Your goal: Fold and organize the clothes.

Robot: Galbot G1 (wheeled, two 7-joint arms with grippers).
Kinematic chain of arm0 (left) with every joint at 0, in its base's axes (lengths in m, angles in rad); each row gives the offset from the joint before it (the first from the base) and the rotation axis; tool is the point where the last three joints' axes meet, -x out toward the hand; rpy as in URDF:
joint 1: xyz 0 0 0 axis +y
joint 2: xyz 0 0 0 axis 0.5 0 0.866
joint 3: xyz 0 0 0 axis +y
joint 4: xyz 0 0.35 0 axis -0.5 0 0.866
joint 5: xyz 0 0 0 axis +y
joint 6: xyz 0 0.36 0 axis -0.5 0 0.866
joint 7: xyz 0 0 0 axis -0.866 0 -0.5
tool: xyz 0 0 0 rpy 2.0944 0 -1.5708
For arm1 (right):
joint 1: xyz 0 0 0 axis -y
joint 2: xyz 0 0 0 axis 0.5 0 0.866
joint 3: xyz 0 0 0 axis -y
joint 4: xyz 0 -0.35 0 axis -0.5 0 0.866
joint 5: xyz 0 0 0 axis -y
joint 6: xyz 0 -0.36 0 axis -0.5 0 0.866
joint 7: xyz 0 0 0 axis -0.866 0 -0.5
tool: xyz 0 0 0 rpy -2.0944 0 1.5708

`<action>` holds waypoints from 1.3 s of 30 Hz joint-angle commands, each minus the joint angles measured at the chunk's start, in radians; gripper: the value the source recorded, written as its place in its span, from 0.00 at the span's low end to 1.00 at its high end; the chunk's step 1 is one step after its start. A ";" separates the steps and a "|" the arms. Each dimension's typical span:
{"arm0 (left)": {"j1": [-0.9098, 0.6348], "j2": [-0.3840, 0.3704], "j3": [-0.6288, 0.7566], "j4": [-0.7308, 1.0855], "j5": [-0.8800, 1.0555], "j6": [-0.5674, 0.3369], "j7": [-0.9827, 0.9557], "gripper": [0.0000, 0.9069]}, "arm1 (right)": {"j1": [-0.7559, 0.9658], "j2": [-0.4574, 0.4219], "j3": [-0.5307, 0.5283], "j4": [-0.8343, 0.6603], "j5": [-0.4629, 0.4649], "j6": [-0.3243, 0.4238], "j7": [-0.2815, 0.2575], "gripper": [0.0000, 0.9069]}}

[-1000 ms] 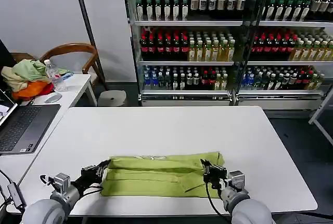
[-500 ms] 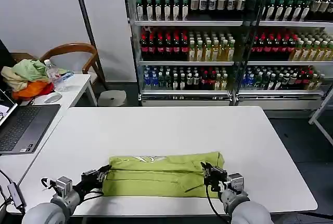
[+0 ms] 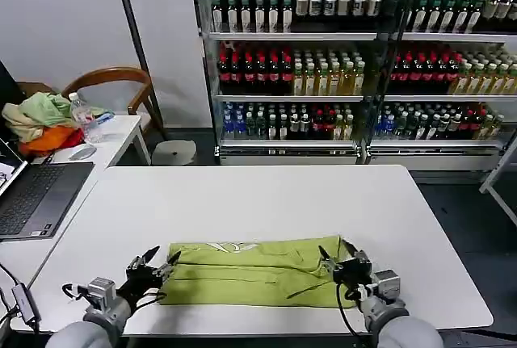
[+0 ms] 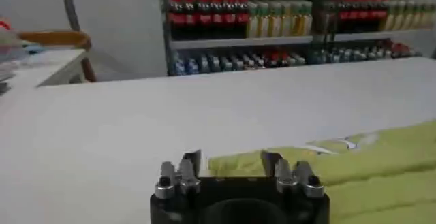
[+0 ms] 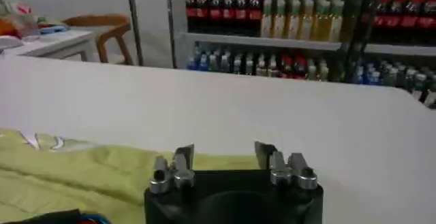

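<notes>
Lime-green T-shirt (image 3: 254, 271) folded into a long flat band, lying crosswise on white table (image 3: 266, 203) near the front edge. Soft thin fabric, creases along its length, small pale mark near the far fold, left of centre.

Left gripper (image 3: 153, 261) at the shirt's left end, fingers spread, nothing between them; tips just beside the fabric edge. Right gripper (image 3: 339, 253) at the right end, also spread and empty, tips over the shirt's far right corner.

Head view: laptop (image 3: 32, 194) on the left edge, side table with water bottle (image 3: 83, 119) and heap of pale green, cream and orange garments (image 3: 40, 122), wooden chair (image 3: 113, 81) behind.

Left wrist view: open fingers (image 4: 193, 162) framing the shirt's end, folded layers stepping away, pale mark visible close up. Right wrist view: spread fingers (image 5: 184, 157) just above the shirt's edge, bare table beyond, drink shelves (image 5: 286, 21) behind.
</notes>
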 commanded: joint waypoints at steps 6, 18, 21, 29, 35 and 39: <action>-0.078 -0.038 0.218 0.039 -0.074 -0.001 -0.394 1.00 | -0.089 -0.007 0.158 0.105 -0.020 0.009 -0.007 1.00; -0.103 -0.057 0.235 0.068 -0.109 -0.015 -0.437 1.00 | -0.085 0.015 0.108 0.072 -0.072 0.014 -0.004 1.00; -0.096 -0.052 0.240 0.076 -0.108 -0.011 -0.436 0.23 | -0.079 0.016 0.094 0.051 -0.082 0.022 -0.001 1.00; -0.095 -0.065 0.277 0.076 -0.088 -0.007 -0.426 0.04 | -0.078 0.007 0.090 0.042 -0.084 0.024 0.004 1.00; -0.090 -0.059 0.278 0.051 -0.078 -0.002 -0.415 0.04 | -0.082 0.008 0.091 0.039 -0.084 0.023 0.003 1.00; -0.100 -0.062 0.276 0.069 -0.061 -0.002 -0.410 0.04 | -0.083 0.012 0.089 0.038 -0.085 0.023 0.003 1.00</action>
